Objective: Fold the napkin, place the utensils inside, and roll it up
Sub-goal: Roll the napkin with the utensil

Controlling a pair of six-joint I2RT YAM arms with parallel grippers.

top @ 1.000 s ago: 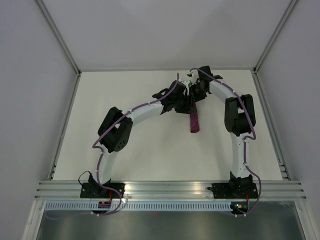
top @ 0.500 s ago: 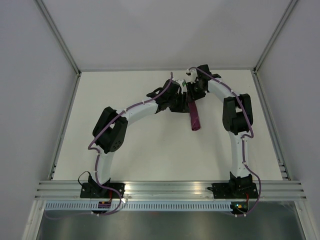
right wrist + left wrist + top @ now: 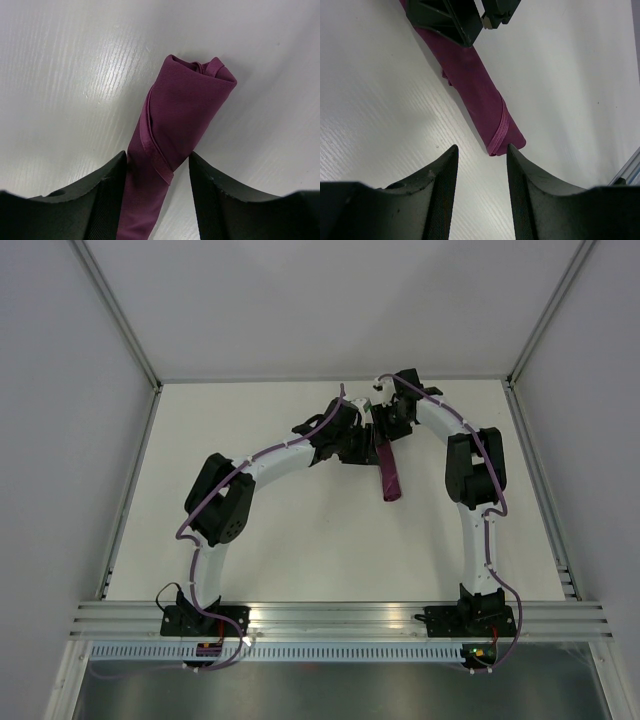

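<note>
The napkin (image 3: 389, 476) is a tight purple-maroon roll lying on the white table. No utensils show. My right gripper (image 3: 385, 432) stands over the roll's far end. In the right wrist view its open jaws (image 3: 157, 160) straddle the roll (image 3: 187, 105); the left finger touches the cloth and the right finger stands clear of it. My left gripper (image 3: 356, 444) is just left of the roll, open and empty. In the left wrist view its fingertips (image 3: 481, 150) frame the roll's end (image 3: 492, 115) without touching it, and the right gripper's fingers (image 3: 447, 22) show at the top.
The white table (image 3: 300, 540) is walled by grey panels, with a metal rail (image 3: 340, 618) along the near edge. Both arms arch toward the back middle of the table.
My left gripper has drawn back a little to the left, away from the roll. The roll's near end has shifted slightly. The right gripper has stayed over the far end.
</note>
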